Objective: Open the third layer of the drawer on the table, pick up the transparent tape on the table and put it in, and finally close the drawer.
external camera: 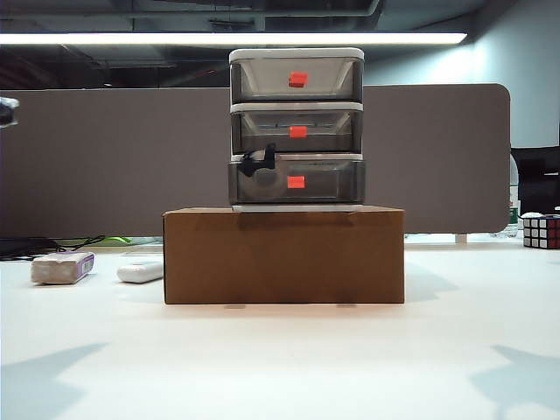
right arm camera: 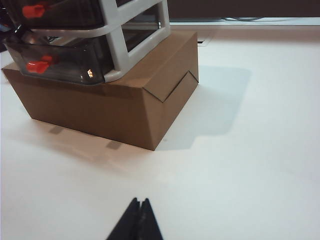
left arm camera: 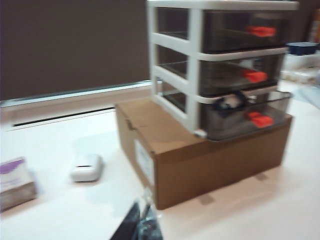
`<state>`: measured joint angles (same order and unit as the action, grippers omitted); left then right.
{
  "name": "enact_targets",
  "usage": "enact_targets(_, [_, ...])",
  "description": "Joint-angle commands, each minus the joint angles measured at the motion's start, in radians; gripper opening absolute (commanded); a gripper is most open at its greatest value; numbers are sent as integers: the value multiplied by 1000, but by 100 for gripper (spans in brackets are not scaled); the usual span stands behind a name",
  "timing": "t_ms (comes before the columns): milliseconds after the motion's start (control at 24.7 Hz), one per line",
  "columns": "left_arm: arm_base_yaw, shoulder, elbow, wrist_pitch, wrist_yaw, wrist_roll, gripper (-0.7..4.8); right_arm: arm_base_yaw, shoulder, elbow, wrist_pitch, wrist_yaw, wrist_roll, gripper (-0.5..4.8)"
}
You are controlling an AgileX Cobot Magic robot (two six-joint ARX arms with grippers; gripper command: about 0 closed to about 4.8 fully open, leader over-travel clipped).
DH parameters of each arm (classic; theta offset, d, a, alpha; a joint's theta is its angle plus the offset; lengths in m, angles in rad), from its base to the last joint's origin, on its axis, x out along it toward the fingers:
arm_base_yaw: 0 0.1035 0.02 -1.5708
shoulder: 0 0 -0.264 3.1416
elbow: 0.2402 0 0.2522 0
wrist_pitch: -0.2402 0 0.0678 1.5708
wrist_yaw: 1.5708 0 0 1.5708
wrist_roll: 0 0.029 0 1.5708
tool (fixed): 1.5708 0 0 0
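Tape (external camera: 258, 166) upright in third layer (external camera: 328, 182)

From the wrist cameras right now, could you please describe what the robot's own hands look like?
Little shows. The left hand appears as dark, nearly black finger tips with a glossy, greyish sheen, blurred at the frame edge. The right hand shows two matte black fingers tapering to points, pressed together into a narrow wedge. No cables, markings or arm links are visible, and the exterior view shows only a bit of the left hand at its left edge and faint shadows on the table.

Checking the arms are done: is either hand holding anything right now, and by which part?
Nothing is held. The left hand and right hand are both shut and empty above the table. The transparent tape sits inside the third layer.
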<state>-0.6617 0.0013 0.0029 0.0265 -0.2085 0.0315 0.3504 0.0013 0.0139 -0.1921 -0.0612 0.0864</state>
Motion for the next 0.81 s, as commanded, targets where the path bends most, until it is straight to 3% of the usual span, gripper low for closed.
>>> enact_targets(40, [112,1,4,15,114,10,-6,-45,-2,-4,10,-31,-17,-2])
enact_targets(121, [274,1,4,12,246,9,-6,-126,-2,-7,18,-98,-43,-2])
enact_targets(243, [445,1,4,19,359,-50,-6,-235,-2,-10,33,-184,-60,-2])
enact_targets(324, [523,1,4,11,401,-29,-6,-299,-2,-12,40,-185,-61,-2])
enact_targets(486, [577,1,4,19,430,-1,-6,-371,-2,-13,48,-231,-61,-2])
enact_targets(810, [577,1,5,-43,412,-5,-5,-371,-2,-13,47,-230,-60,-1])
